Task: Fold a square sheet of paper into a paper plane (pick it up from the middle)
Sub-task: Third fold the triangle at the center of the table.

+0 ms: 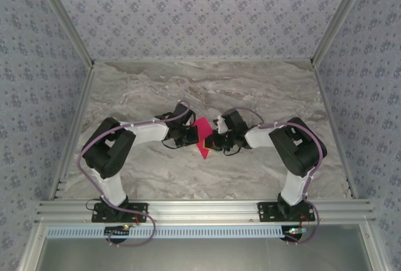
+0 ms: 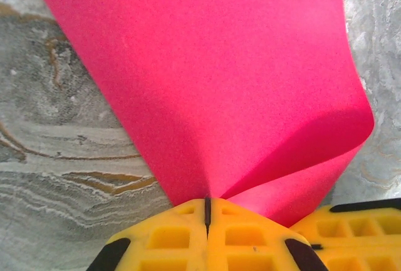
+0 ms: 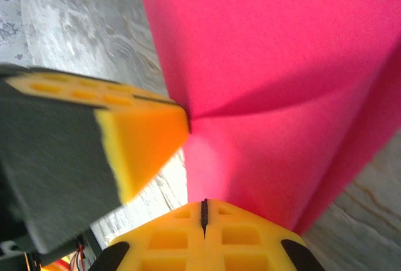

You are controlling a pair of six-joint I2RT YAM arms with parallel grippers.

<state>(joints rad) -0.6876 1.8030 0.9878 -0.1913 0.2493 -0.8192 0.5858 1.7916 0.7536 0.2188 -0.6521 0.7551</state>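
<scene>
**Pink sheet pinched by the left gripper, the closed right one against it, mid-table**

The square sheet of paper (image 1: 202, 137) is found near the middle of the marble table (image 1: 188, 89), between the two wrists, and its broad face is seen from overhead.

The left gripper (image 2: 207, 203) is fully closed. Its yellow fingers (image 2: 169, 236) are pressed together, with only a thin dark seam left between them. The sheet's edge is clamped in that seam. From this pinch the paper fans out, and on the right of the left wrist view it is curled back over itself.

The right gripper (image 3: 203, 207) is likewise closed, with its tips against the sheet. The two grippers' tips are set just beside each other. In the right wrist view, a fingertip of the left gripper is seen touching the paper where a soft bend is formed. Whether this bend is a pressed crease or only a curl cannot be told.
</scene>
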